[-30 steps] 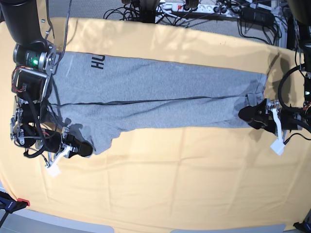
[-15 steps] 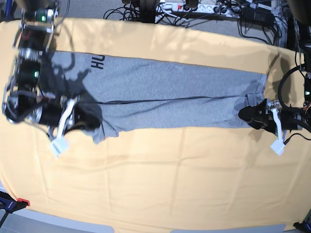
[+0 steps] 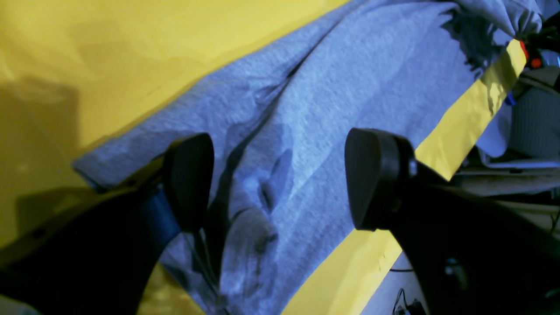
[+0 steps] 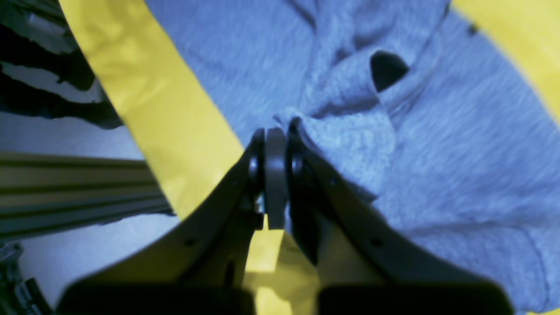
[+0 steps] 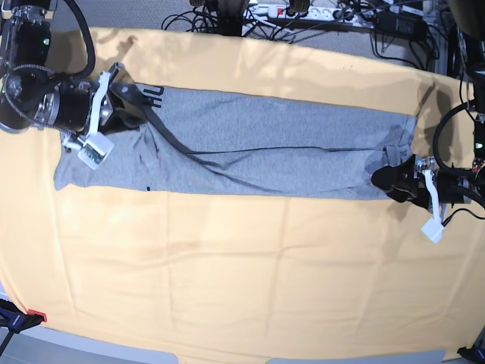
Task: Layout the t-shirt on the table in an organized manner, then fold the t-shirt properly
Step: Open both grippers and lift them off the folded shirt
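The grey t-shirt (image 5: 265, 144) lies as a long band across the far half of the yellow-orange table (image 5: 250, 265), with black lettering (image 5: 154, 95) showing near its left end. My right gripper (image 5: 130, 102) is at that left end, shut on a bunched fold of the shirt (image 4: 341, 131); its closed tips (image 4: 275, 144) pinch the fabric well above the table. My left gripper (image 5: 385, 178) sits at the shirt's right end. In the left wrist view it (image 3: 280, 179) is open, its fingers (image 3: 188, 175) straddling wrinkled shirt fabric (image 3: 306, 109) without gripping it.
Cables and a power strip (image 5: 303, 11) lie beyond the table's far edge. A red and black clamp (image 5: 19, 318) sits at the front left corner. The right end of the table curves off near the left arm's base (image 5: 474, 114).
My right gripper has carried the shirt's lower left part up and back toward the far edge, folding it over the band. The left gripper has stayed put.
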Robot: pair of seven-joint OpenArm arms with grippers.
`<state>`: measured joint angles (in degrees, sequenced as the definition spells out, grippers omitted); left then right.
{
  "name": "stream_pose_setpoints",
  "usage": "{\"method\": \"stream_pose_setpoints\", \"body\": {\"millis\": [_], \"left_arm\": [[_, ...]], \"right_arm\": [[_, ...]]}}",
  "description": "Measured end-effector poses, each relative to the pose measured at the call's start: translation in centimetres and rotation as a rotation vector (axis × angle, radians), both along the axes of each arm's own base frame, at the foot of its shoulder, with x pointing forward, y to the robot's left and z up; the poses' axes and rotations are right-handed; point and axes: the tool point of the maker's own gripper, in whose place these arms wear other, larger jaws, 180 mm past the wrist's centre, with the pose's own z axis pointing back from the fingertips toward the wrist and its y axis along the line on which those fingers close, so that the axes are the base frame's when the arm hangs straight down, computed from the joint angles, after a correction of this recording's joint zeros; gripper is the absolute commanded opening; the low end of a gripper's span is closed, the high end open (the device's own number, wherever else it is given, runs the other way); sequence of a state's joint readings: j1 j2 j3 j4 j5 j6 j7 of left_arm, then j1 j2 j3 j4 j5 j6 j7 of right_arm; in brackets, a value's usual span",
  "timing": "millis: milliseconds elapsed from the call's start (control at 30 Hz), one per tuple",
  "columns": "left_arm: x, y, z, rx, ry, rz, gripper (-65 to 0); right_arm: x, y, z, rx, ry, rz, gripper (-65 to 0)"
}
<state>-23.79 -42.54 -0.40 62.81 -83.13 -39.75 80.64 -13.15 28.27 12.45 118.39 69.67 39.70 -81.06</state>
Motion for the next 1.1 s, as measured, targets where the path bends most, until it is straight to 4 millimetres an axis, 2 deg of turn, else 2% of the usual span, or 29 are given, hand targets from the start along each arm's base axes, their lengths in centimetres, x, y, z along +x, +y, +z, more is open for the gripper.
{"method": "stream_pose_setpoints", "body": {"millis": [267,400,600,700,800,867,1000,1033,1100], "left_arm": [[0.0,0.0,0.0,0.0,0.0,0.0,-16.9],[0.0,0.3,0.2,0.007,-0.002,0.002,-16.9],[1.7,1.3,2.6,-0.009,-0.078,0.043,-16.9],[2.0,3.0,4.1,0.0,-0.112,0.081,-16.9],[2.2,5.5,5.9,0.025,-0.154,0.132,-16.9],[2.4,7.0,7.5,0.029,-0.196,0.173,-16.9],[2.8,10.1,11.0,0.009,-0.278,0.283,-17.1],[2.7,11.1,12.0,0.008,-0.299,0.313,-17.1],[2.2,13.0,13.7,0.022,-0.339,0.356,-17.1]], "right_arm": [[-1.9,-2.8,-1.0,-0.107,0.062,0.029,-65.0],[-2.9,-3.0,-1.6,-0.116,0.094,0.034,-65.0],[-2.8,-4.1,-2.5,-0.168,0.109,0.009,-65.0],[-2.8,-4.2,-2.5,-0.172,0.109,0.008,-64.5],[-2.6,-4.9,-2.9,-0.218,0.105,-0.004,-48.0],[-2.3,-6.7,-3.5,-0.32,0.097,-0.031,-40.2],[-1.6,-10.8,-3.8,-0.531,0.076,-0.071,-39.3],[-1.0,-11.8,-3.7,-0.567,0.068,-0.137,-39.3],[0.1,-12.4,-3.1,-0.561,0.025,-0.21,-39.4]]}}
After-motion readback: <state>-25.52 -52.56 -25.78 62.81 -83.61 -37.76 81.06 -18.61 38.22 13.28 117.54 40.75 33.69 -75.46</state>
